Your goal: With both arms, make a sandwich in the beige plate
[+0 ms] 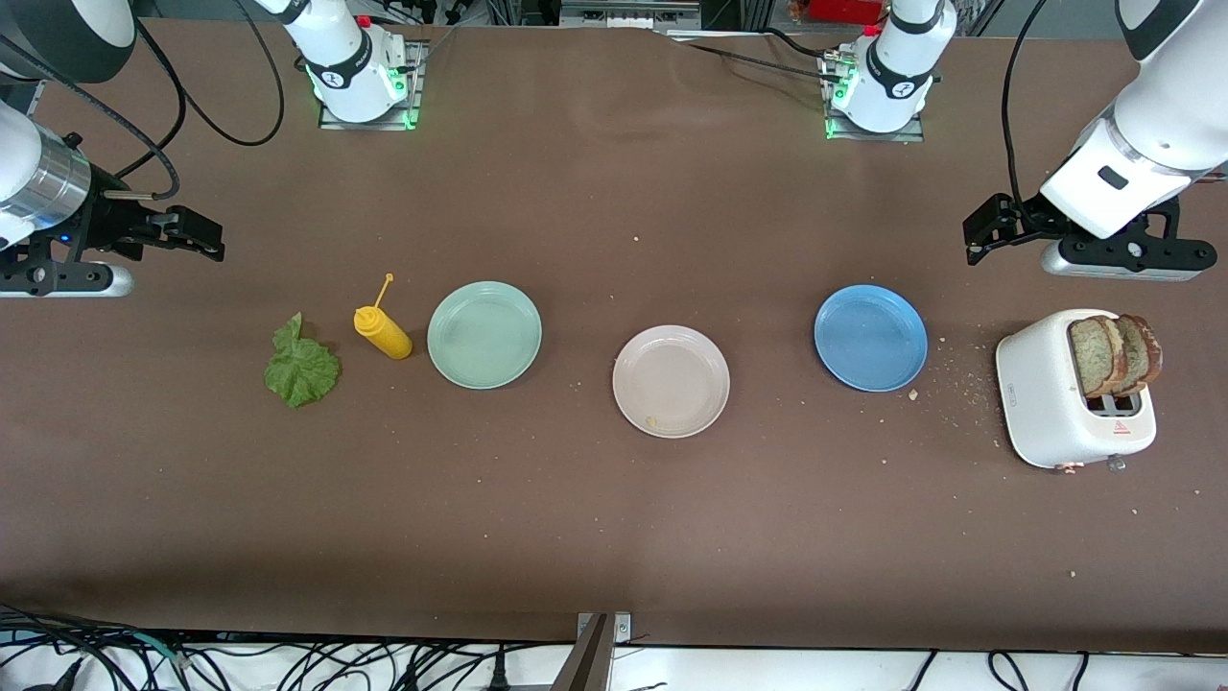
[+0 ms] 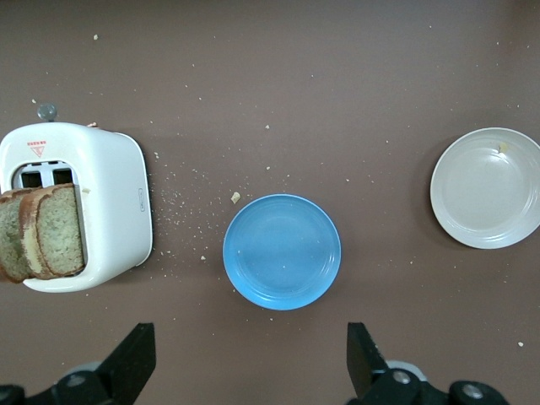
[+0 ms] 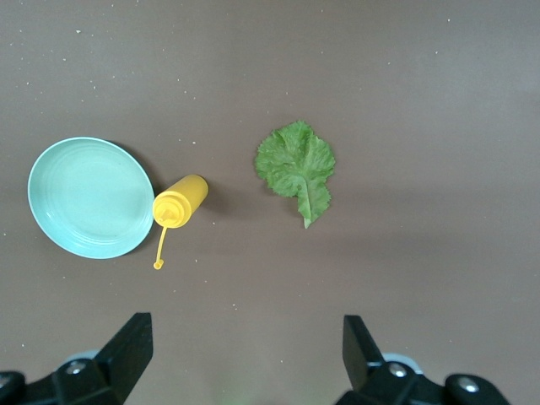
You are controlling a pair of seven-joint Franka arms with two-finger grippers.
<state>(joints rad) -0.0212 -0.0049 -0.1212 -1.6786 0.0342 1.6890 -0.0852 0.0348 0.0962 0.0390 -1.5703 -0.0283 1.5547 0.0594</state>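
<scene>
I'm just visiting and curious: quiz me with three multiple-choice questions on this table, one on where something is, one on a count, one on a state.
1. Where are the bread slices?
A. On the beige plate
B. In the toaster
C. On the blue plate

2. How many plates lie on the table?
A. Two
B. Three
C. Four

3. What is on the beige plate?
A. A sandwich
B. A lettuce leaf
C. Only a crumb

Answers:
1 B, the slices stick up out of the white toaster.
2 B, the mint-green plate, the beige and the blue plate.
3 C, it is bare apart from a crumb; the lettuce leaf lies on the table.
</scene>
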